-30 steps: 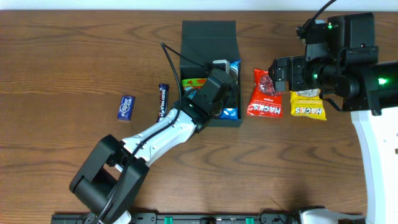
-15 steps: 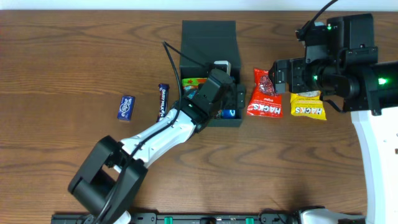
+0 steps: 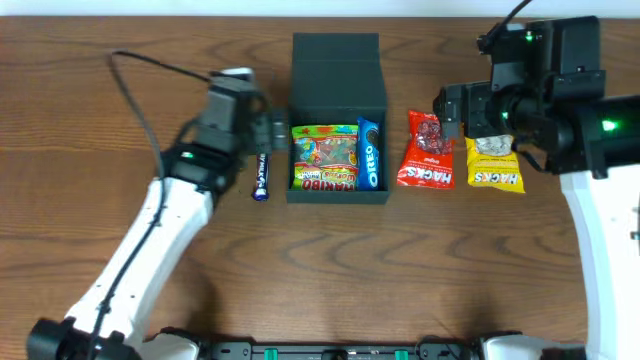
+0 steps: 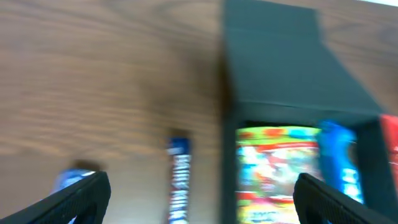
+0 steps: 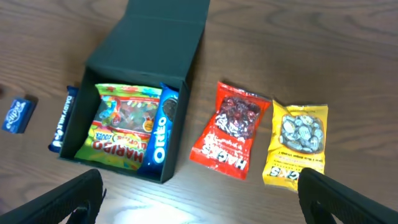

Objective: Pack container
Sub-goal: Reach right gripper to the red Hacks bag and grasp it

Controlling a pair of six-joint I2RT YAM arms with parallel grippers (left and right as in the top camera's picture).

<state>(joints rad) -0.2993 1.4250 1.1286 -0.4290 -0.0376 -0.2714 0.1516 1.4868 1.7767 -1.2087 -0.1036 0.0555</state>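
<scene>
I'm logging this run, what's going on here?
Two arms are packing snacks into a dark teal-green box with a flip lid. A colourful Haribo bag and a blue Oreo pack lie inside. The left tool hovers open near a dark blue bar beside the box; the right tool hangs open near a red Hacks bag and a yellow Hacks bag outside it.

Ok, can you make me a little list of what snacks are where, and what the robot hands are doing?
in the container: Haribo bag, Oreo packet
right of it: red Hacks bag, yellow Hacks bag
left of it: dark blue bar, small blue packet
lid: open
left gripper: open, empty
right gripper: open, empty
</scene>
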